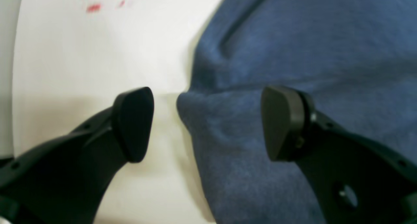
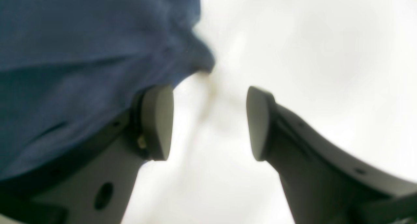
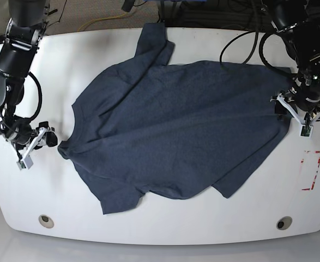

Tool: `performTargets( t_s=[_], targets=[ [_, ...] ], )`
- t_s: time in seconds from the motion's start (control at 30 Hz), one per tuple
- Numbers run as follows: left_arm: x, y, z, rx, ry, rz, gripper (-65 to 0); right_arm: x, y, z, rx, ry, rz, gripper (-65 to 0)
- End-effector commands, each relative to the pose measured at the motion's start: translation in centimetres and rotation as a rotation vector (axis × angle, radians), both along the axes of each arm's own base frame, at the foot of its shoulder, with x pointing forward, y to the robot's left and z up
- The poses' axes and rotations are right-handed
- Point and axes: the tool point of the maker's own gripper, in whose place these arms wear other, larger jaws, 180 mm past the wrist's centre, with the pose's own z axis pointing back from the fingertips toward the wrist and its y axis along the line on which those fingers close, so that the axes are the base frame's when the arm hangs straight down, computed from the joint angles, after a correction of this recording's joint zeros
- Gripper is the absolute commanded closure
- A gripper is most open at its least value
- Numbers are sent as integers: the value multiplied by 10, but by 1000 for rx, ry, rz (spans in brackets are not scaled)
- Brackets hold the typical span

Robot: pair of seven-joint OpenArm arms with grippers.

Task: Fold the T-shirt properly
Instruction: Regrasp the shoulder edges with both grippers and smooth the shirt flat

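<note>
The dark slate-blue T-shirt [image 3: 170, 125] lies spread on the white table [image 3: 165, 229], one sleeve pointing to the far edge and some wrinkles across the body. My left gripper [image 3: 294, 113] is at the shirt's right edge. In the left wrist view it [image 1: 208, 123] is open, and the shirt's edge [image 1: 293, 48] lies loose between the pads. My right gripper [image 3: 38, 143] is beside the shirt's left edge near the collar. In the right wrist view it [image 2: 208, 123] is open over bare table, a tip of the shirt [image 2: 97, 54] just beyond the pads.
A red-outlined rectangle [image 3: 311, 170] is marked on the table right of the shirt; red marks [image 1: 93, 7] also show in the left wrist view. Two round holes [image 3: 46, 220] [image 3: 283, 222] sit near the front edge. Cables [image 3: 247, 41] run along the back.
</note>
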Motion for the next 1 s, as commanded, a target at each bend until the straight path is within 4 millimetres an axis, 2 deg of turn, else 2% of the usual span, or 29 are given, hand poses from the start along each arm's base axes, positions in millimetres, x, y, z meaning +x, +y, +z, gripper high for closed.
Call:
performTargets(
  t_s=[0.0, 0.07, 0.2, 0.3, 0.43, 0.53, 0.73, 0.87, 0.97],
  targets=[
    [1, 1, 16, 47, -30, -40, -469, 4, 0, 32, 55, -112, -6, -344],
    [-6, -4, 14, 62, -16, -80, -469, -16, -2, 28, 111, -108, -29, -344],
    [-13, -12, 9, 83, 17, -163, -465, -47, 7, 16, 250, -107, -78, -344],
    [-22, -2, 7, 84, 29, -132, -465, -70, 8, 0, 293, -77, -115, -342],
    [-26, 5, 6, 82, 32, -108, -465, -94, 25, -26, 341, -13, -130, -342],
    [-30, 14, 5, 80, 34, -77, -467, -104, 37, -39, 376, 12, -142, -342],
    [-34, 29, 3, 71, 40, -29, -468, -107, 63, -51, 450, 27, -158, -342],
    [-33, 27, 4, 43, 22, -34, -469, -107, 80, -63, 459, 52, -161, -342],
    [-34, 24, 6, 14, 6, -48, -469, -101, 91, -70, 428, 69, -158, -342]
  ],
)
